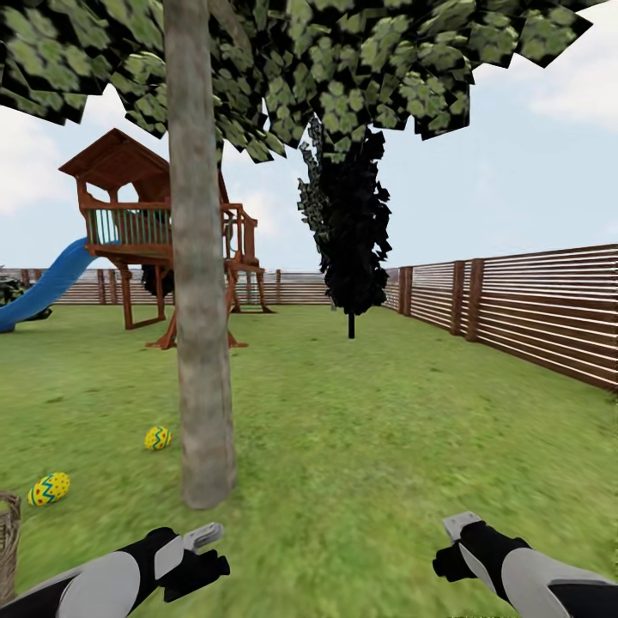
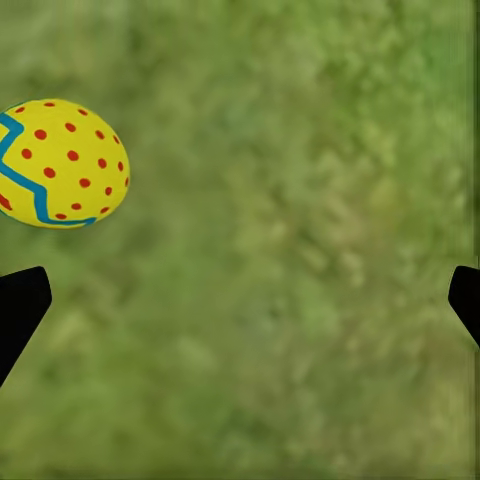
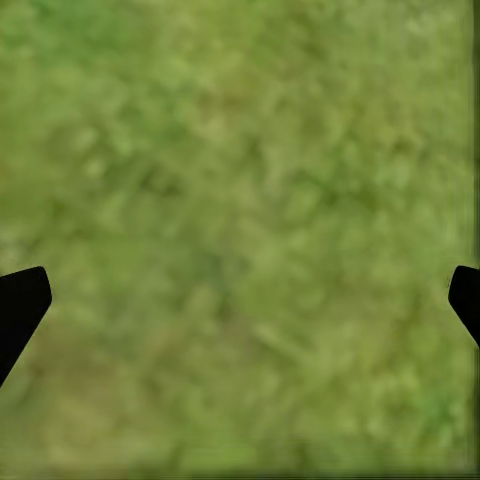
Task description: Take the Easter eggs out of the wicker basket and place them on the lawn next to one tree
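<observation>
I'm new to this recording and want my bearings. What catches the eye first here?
The grey-brown tree trunk rises mid-lawn just ahead. Two yellow dotted Easter eggs lie on the grass to its left, one close to it, one farther out near the wicker basket. Behind stands the wooden playset with its blue slide.

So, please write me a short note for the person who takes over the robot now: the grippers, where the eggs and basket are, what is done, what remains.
Left gripper: open, empty, over the lawn, an egg lying just beside it.
Right gripper: open, empty, only grass beneath.
Eggs: one on the grass close to the left of the tree; another further left, nearer the wicker basket; the third by the left gripper.
Basket: at the head view's left edge; its inside cannot be seen.
Done: all three eggs are out on the lawn.
Left: take the third egg, on the grass by the left gripper, place it by this trunk, and perhaps bring the further egg closer.
</observation>
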